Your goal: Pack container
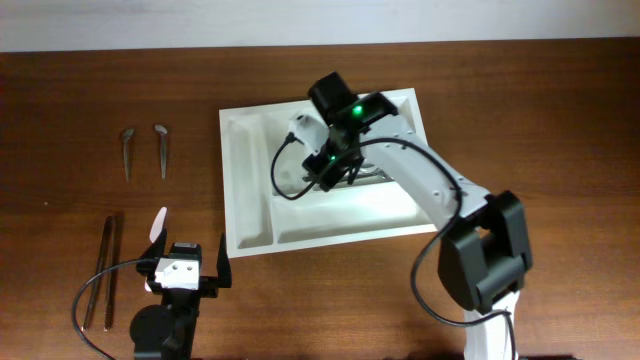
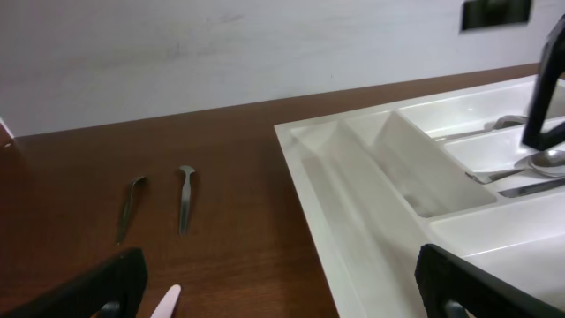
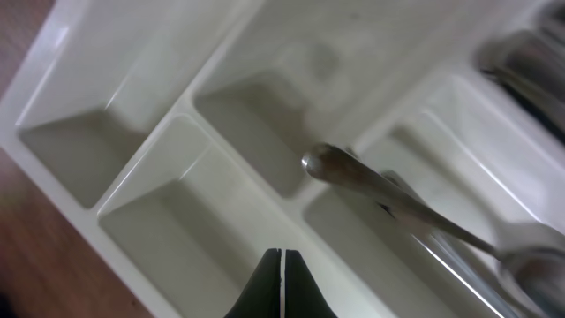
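The container [image 1: 245,180] is a large white cutlery tray in the middle of the table. It also shows in the left wrist view [image 2: 353,177] and the right wrist view [image 3: 159,203]. Metal cutlery [image 3: 397,203] lies in its long compartments, also visible in the left wrist view [image 2: 521,163]. My right gripper [image 1: 325,170] hovers over the tray; in its wrist view its fingers [image 3: 282,265] are pressed together with nothing between them. My left gripper [image 1: 187,252] is open and empty near the table's front edge, its fingers wide apart in its wrist view [image 2: 282,296].
Two small metal utensils [image 1: 127,150] [image 1: 161,148] lie left of the tray, also in the left wrist view [image 2: 131,205] [image 2: 184,194]. A pale plastic utensil [image 1: 158,225] [image 2: 166,302] lies by my left gripper. Two long dark utensils [image 1: 105,270] lie at the front left.
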`<state>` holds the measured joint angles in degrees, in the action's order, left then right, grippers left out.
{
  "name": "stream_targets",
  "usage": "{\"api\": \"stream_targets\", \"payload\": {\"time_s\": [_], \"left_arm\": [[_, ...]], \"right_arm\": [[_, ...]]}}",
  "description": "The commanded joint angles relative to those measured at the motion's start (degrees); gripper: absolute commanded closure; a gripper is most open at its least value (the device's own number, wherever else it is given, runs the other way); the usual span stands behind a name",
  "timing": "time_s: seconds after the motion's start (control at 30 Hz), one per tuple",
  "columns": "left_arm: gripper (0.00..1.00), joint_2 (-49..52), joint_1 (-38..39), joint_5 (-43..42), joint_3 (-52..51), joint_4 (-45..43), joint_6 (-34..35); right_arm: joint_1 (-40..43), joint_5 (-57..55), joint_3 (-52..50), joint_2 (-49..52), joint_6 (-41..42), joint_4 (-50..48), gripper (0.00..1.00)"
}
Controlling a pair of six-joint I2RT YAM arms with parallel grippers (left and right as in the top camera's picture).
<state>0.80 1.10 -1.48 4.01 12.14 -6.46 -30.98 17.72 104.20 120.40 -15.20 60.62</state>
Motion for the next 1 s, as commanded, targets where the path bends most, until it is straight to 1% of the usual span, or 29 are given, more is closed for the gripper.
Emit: {"api": "stream_targets", "payload": {"time_s": [0.0,0.27,0.57,0.97], "left_arm": [[0.01,-0.44,-0.26,-0.24,-0.39,-0.22,-0.92],[0.01,-0.44,-0.26,-0.24,-0.39,-0.20,-0.92],[0.01,-0.44,-0.26,-0.24,-0.39,-0.20,-0.92],[0.01,-0.44,-0.26,-0.22,-0.39,-0.20,-0.92]], "right_arm": [[-0.59,0.79,1.14,1.18,-0.87,-1.16,0.96],[-0.70,2.97,1.14,1.62,-0.87,-3.32,0.96],[-3.15,3.30,1.14,2.51,-0.94,-6.27,0.96],[-4.04,3.28,1.14,5.60,-0.87,-6.67,0.96]]}}
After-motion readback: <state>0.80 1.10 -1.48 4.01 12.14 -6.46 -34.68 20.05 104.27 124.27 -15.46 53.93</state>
